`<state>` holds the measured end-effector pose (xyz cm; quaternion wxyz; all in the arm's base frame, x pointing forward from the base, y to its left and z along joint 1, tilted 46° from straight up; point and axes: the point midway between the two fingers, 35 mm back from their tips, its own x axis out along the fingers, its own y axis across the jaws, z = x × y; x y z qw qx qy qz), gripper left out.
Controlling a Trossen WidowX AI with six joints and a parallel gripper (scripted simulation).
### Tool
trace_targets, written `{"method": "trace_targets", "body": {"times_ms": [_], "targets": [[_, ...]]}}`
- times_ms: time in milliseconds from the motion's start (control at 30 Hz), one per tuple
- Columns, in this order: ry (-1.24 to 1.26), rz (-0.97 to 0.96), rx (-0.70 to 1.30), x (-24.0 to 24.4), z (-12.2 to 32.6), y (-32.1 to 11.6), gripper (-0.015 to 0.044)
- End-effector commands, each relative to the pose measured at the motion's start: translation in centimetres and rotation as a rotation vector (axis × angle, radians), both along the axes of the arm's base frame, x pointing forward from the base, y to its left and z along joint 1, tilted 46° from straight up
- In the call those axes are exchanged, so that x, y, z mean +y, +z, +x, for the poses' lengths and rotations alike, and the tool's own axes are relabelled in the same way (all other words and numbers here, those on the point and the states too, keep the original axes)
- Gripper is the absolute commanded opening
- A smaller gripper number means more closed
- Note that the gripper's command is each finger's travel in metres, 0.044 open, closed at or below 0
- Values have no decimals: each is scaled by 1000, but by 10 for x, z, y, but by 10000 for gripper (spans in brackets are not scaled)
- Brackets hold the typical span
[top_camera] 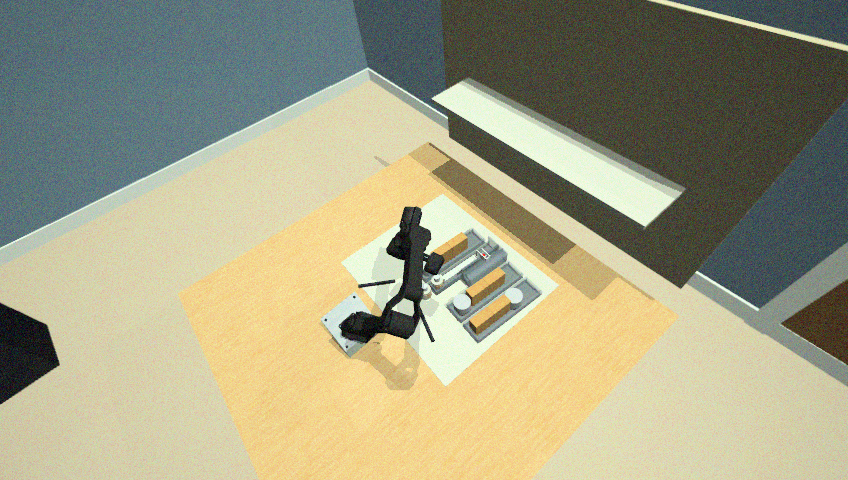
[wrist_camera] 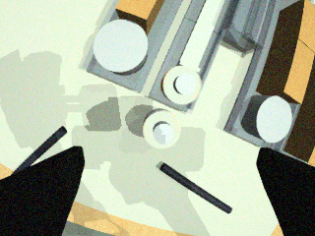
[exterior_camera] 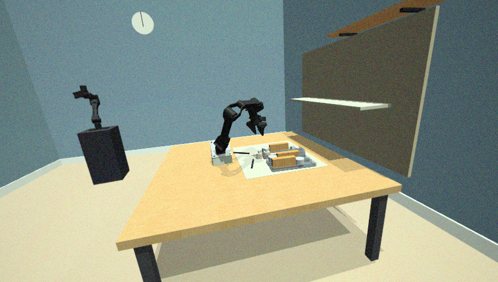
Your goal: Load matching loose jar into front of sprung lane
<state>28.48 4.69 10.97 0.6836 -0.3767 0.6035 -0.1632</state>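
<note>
A loose small jar (wrist_camera: 161, 129) (top_camera: 426, 291) (exterior_camera: 259, 154) with a pale round cap stands upright on the white mat, just in front of the sprung lane (wrist_camera: 189, 109). A similar jar (wrist_camera: 182, 85) (top_camera: 437, 280) stands at the front end of that lane, with a long white strip behind it. The two jars stand apart. My gripper (wrist_camera: 174, 157) (exterior_camera: 258, 133) is wide open and empty, high above the mat and pointing down. In the wrist view the loose jar appears between and slightly beyond the fingertips. The low front stop and pusher plate are not clear.
Neighbouring lanes hold wide white cylinders (wrist_camera: 120, 45) (wrist_camera: 274, 119) (top_camera: 514, 297) and orange blocks (top_camera: 450, 245) (top_camera: 486, 286) (top_camera: 490, 314). A black rod (wrist_camera: 196, 188) (top_camera: 427, 324) lies near the loose jar; another black rod (wrist_camera: 41, 147) (top_camera: 376, 283) lies farther off. A grey cylindrical housing (top_camera: 484, 267) lies beside the sprung lane.
</note>
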Motion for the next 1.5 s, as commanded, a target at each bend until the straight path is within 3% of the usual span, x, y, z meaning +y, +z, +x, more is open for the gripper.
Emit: {"method": "trace_targets", "body": {"times_ms": [0, 1467], "targets": [[-339, 12, -60, -50, -3, -37, 440], [-402, 9, -77, -112, -5, -99, 440]]}}
